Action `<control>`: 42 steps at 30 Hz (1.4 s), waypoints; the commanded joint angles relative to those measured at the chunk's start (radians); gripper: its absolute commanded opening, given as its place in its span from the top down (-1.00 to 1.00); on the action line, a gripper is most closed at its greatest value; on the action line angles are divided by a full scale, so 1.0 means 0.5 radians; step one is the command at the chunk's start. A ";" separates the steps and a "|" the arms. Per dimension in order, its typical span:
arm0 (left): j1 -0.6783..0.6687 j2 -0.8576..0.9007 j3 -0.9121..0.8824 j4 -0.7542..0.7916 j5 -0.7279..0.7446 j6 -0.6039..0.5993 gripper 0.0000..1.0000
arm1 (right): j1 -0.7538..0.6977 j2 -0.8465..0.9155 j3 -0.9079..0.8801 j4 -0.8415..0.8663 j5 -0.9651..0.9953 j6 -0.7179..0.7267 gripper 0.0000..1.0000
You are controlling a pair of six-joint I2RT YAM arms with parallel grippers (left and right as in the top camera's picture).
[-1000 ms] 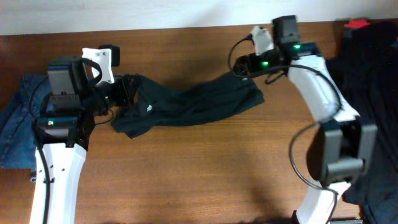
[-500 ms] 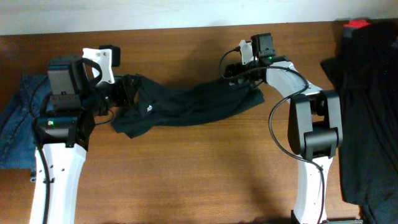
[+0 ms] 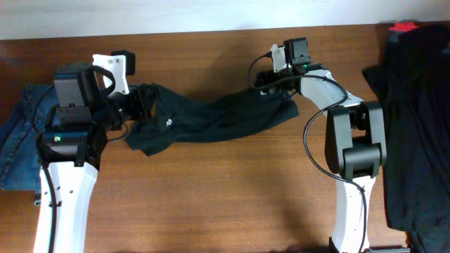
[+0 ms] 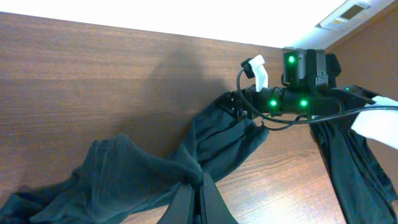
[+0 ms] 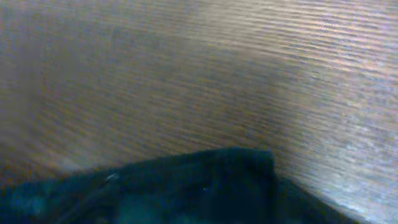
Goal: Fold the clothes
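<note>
the shirt (image 3: 211, 116) lies stretched left to right across the surface (image 3: 211, 197). my left hand (image 3: 133, 105) is pinched tight on its left end. my right hand (image 3: 261, 83) sits at the right end, nearest that corner; its grip i cannot tell.

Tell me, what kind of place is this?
Probably a robot lab: two robot arms work at a wooden table on a black T-shirt, with jeans and a dark clothes pile nearby.
</note>
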 commanded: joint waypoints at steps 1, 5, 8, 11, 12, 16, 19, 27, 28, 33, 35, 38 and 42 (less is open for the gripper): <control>-0.008 -0.030 0.014 0.014 -0.017 0.034 1.00 | 0.002 0.091 -0.002 -0.009 0.006 0.014 -0.17; -0.008 -0.030 0.014 0.019 -0.109 0.034 1.00 | 0.001 0.090 0.000 -0.011 0.006 0.014 0.86; -0.008 -0.030 0.014 0.021 -0.233 0.034 0.99 | -0.002 0.063 0.022 -0.063 0.012 0.014 0.92; -0.007 -0.030 0.014 0.082 -0.315 0.034 1.00 | -0.004 -0.052 0.100 -0.201 0.150 0.014 0.92; -0.007 -0.030 0.014 0.112 -0.315 0.034 0.99 | -0.004 -0.100 0.129 -0.250 0.205 0.014 0.92; -0.005 -0.031 0.014 0.330 -0.316 0.034 0.99 | -0.005 -0.404 0.292 -0.559 0.424 0.014 0.92; -0.005 -0.031 0.014 0.376 -0.329 0.034 0.99 | -0.005 -0.626 0.359 -0.718 0.480 0.014 0.92; -0.005 -0.062 0.014 0.305 -0.352 0.034 0.99 | -0.004 -1.241 0.375 -1.050 0.485 0.014 0.92; -0.005 -0.074 0.014 0.288 -0.352 0.034 0.99 | -0.004 -1.299 0.375 -1.103 0.485 0.014 0.92; -0.005 -0.177 0.014 0.172 -0.352 0.034 1.00 | -0.002 -1.524 0.375 -1.376 0.484 0.016 0.93; -0.006 -0.282 0.014 0.064 -0.352 0.034 0.99 | 0.000 -1.653 0.375 -1.546 0.484 0.085 0.92; -0.006 -0.385 0.014 -0.032 -0.352 0.034 1.00 | 0.000 -1.765 0.375 -1.662 0.484 0.124 0.92; -0.006 -0.612 0.014 -0.171 -0.352 0.034 0.99 | 0.000 -2.005 0.375 -1.796 0.478 0.173 0.93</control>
